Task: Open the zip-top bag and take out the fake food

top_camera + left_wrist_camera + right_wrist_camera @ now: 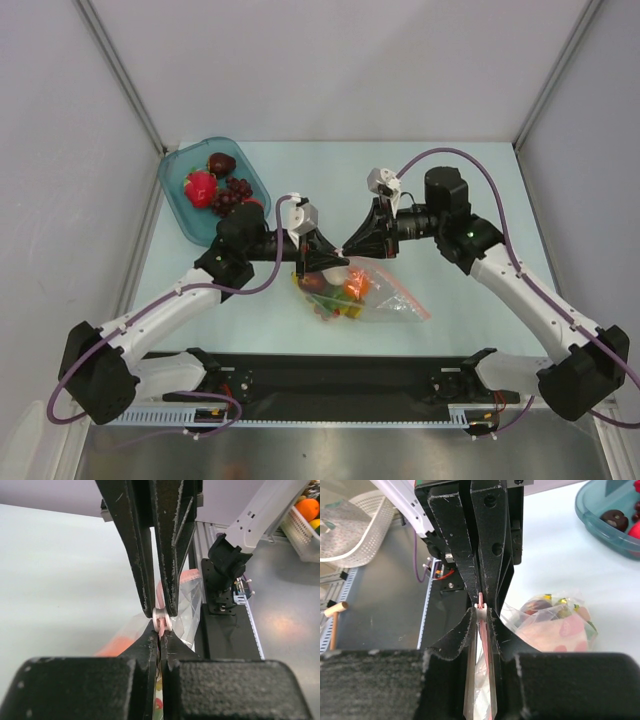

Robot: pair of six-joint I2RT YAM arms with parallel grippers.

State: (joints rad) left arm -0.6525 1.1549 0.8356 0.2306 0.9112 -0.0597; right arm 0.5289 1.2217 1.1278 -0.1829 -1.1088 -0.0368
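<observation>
The zip-top bag (385, 300) lies at the table's middle, its zip edge lifted between both grippers. The fake food (338, 288) shows through it: orange, dark and green pieces. My left gripper (334, 262) is shut on the pinkish-red zip strip (164, 628). My right gripper (347, 248) meets it tip to tip and is shut on the white slider (481, 612) of the strip. In the left wrist view the right fingers (169, 580) come down from above onto the slider (161, 617). The bag's body (555, 622) hangs beside my right fingers.
A teal tray (178, 195) at the back left holds a red strawberry (200, 187), a dark piece and dark grapes (234, 192); it also shows in the right wrist view (600, 522). The black base rail (330, 375) runs along the near edge.
</observation>
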